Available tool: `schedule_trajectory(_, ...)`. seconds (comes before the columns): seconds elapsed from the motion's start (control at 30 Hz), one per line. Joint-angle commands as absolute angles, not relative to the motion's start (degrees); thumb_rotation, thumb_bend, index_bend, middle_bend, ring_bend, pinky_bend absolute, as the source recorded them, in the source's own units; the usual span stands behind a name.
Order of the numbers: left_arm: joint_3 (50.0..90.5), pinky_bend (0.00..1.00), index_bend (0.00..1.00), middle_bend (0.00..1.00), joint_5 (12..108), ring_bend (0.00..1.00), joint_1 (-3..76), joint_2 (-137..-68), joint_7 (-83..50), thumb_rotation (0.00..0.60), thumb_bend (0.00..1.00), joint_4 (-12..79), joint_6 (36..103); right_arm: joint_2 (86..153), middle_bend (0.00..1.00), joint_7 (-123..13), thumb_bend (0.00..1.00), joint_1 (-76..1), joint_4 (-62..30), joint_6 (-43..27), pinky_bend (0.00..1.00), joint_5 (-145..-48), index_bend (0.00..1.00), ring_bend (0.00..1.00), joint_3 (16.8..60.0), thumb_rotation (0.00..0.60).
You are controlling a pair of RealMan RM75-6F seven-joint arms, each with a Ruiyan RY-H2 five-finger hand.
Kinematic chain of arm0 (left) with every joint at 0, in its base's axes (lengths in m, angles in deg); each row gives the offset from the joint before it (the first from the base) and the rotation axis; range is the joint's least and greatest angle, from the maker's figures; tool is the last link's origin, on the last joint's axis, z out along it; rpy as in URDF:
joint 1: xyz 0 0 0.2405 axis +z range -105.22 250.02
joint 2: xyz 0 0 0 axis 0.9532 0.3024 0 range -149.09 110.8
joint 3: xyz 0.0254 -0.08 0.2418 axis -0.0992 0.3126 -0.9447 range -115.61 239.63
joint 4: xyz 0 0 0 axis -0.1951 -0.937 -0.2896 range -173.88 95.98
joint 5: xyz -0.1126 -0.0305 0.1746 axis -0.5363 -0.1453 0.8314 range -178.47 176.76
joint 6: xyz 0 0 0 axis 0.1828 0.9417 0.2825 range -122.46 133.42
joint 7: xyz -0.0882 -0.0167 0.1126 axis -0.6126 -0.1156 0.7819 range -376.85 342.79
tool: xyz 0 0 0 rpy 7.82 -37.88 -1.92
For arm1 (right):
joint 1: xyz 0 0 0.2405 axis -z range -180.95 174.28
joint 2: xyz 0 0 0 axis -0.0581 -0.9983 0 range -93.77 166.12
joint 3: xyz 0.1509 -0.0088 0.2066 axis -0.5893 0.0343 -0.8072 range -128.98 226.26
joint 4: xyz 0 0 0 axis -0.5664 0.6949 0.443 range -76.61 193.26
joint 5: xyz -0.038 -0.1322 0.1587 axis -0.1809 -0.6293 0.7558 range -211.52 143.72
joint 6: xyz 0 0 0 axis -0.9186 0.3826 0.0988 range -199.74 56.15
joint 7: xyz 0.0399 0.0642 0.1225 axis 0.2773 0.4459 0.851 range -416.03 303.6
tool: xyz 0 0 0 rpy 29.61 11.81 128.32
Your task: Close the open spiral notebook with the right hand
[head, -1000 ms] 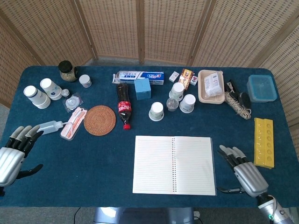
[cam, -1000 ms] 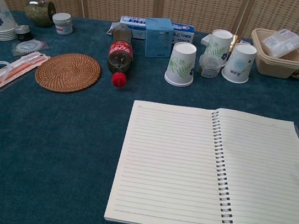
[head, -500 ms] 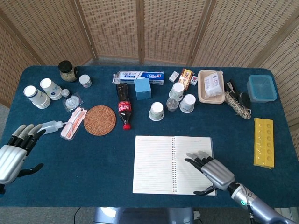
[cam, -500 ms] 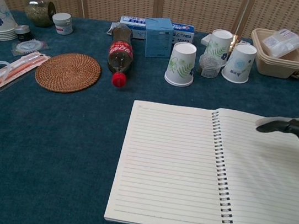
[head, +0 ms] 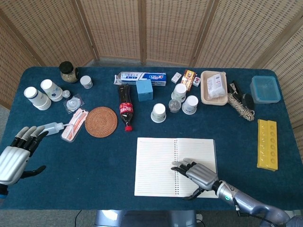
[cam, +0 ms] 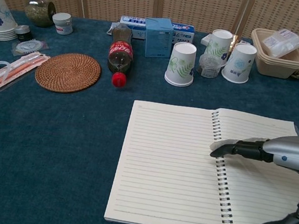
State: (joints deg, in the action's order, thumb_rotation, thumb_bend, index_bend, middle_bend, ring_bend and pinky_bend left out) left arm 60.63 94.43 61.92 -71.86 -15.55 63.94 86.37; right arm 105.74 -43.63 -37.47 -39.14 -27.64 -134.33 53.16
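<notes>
My right hand [head: 198, 172] lies flat over the right page of the open notebook [head: 156, 165], fingers spread wide and holding nothing, fingertips [cam: 218, 149] at the spiral binding. My left hand [head: 14, 153] hovers spread and unladen, well apart, over the worktop [head: 94, 161].

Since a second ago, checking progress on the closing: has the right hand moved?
Yes. The right hand has moved left from the table onto the notebook's right page, fingers reaching its spiral.
</notes>
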Motion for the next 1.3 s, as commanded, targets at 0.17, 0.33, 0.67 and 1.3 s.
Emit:
schedule_trajectory(0.17,60.7,0.00,0.00,0.00,94.5,0.00,61.8,-72.2,-15.3,0.600,0.00,64.1,86.3,105.8,0.07,-45.5,0.20,-37.0,-38.0,-25.6,0.00,-134.6,0.08,0.00,54.7,0.345)
schedule_trajectory(0.33,60.6,0.00,0.00,0.00,94.9,0.00,61.7,-72.6,-15.1,0.600,0.00,64.1,86.1,104.9,0.08,-46.4,0.20,-35.3,-37.8,-23.4,0.00,-134.6,0.10,0.00,57.1,0.339)
schedule_trajectory(0.67,60.4,0.00,0.00,0.00,95.2,0.00,61.5,-73.1,-14.8,0.600,0.00,64.2,85.9,104.0,0.11,-45.4,0.20,-32.6,-36.4,-19.7,0.00,-135.1,0.11,0.06,61.0,0.338)
schedule_trajectory(1.3,60.4,0.00,0.00,0.00,95.2,0.00,60.8,-74.1,-14.7,0.600,0.00,64.0,85.0,101.6,0.14,-44.8,0.20,-28.2,-35.3,-14.7,0.12,-137.0,0.12,0.19,66.6,0.320)
